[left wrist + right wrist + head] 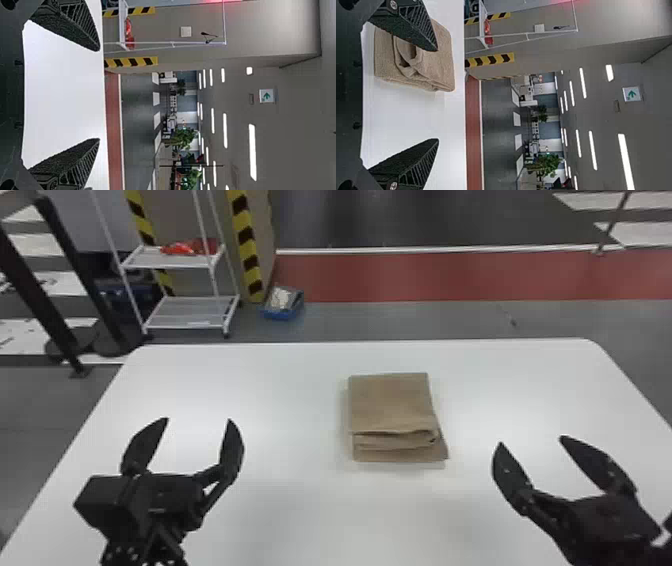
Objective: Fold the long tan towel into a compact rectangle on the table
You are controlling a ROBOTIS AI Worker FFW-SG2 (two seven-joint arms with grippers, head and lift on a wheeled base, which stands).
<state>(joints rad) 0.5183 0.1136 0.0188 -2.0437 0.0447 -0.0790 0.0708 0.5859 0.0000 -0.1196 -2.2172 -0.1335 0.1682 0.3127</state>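
The tan towel [392, 405] lies folded in layers as a compact, roughly rectangular stack right of the table's middle, its bottom layer sticking out a little at the near right corner. My left gripper [199, 420] stands open to the left of the towel, apart from it. Open as well, my right gripper [530, 440] is to the towel's right, nothing between its fingers. In the left wrist view the left gripper [99, 95] has its fingers wide apart. The right wrist view has the right gripper [438, 95] and, partly behind one finger, the towel [441, 59] with its folded edges.
The white table [280, 500] extends around the towel, with its far edge beyond it. Past that edge stand a white shelf rack [185, 312] with red items and a blue box [283, 304] on the floor.
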